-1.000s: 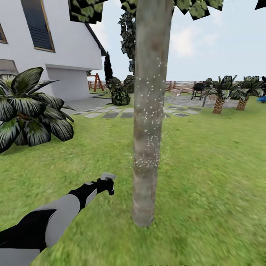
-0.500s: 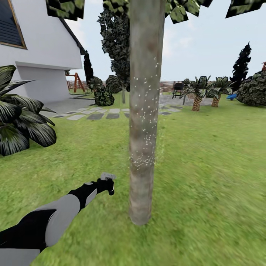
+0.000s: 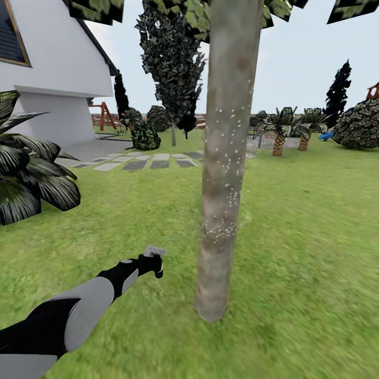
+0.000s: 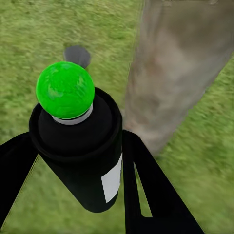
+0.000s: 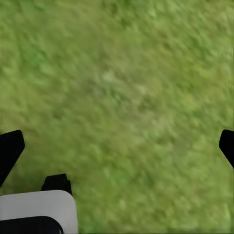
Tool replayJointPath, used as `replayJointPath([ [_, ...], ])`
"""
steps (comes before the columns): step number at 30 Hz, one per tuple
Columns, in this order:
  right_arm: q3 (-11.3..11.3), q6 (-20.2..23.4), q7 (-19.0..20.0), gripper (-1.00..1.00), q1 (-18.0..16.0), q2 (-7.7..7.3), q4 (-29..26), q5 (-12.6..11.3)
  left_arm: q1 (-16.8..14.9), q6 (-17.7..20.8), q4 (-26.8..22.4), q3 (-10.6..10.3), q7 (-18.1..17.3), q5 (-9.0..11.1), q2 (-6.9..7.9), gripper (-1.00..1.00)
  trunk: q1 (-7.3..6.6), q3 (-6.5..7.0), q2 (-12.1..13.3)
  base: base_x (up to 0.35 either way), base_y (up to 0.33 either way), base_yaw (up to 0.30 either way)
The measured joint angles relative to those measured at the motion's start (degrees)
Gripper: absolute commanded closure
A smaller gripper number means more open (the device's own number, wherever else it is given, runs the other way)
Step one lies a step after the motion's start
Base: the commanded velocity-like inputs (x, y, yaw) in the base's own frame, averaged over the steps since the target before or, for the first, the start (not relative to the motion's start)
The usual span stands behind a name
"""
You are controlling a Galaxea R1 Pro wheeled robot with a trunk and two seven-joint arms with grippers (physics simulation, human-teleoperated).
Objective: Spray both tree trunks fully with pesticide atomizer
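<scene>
White-speckled tree trunk now sits further right in the head view as the camera shifts, while the left gripper stays clamped on the spray bottle, suggesting repositioning for unsprayed bark.

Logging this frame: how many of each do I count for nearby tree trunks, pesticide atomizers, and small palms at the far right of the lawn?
tree trunk: 1
pesticide atomizer: 1
small palms: 2
Total: 4

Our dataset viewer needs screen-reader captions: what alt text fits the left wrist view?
The left gripper holds a black atomizer with a white label and bright green top, beside a grey-brown tree trunk rising from grass.
</scene>
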Motion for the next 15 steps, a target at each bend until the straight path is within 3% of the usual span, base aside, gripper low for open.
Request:
replayJointPath([
  [4,0.0,0.0,0.0,-1.00,0.0,0.00,0.0,0.0,0.0,0.0,0.0,0.0,0.0,0.0,0.02,1.00,0.00,0.01,0.0,0.166,0.331,-0.176],
  [11,0.0,0.0,0.0,-1.00,0.0,0.00,0.0,0.0,0.0,0.0,0.0,0.0,0.0,0.0,-0.03,1.00,0.00,0.06,0.0,0.205,0.305,-0.285],
  [15,0.0,0.0,0.0,-1.00,0.0,0.00,0.0,0.0,0.0,-0.1,0.0,0.0,0.0,0.0,-0.04,1.00,0.00,0.06,0.0,0.161,0.150,-0.290],
])
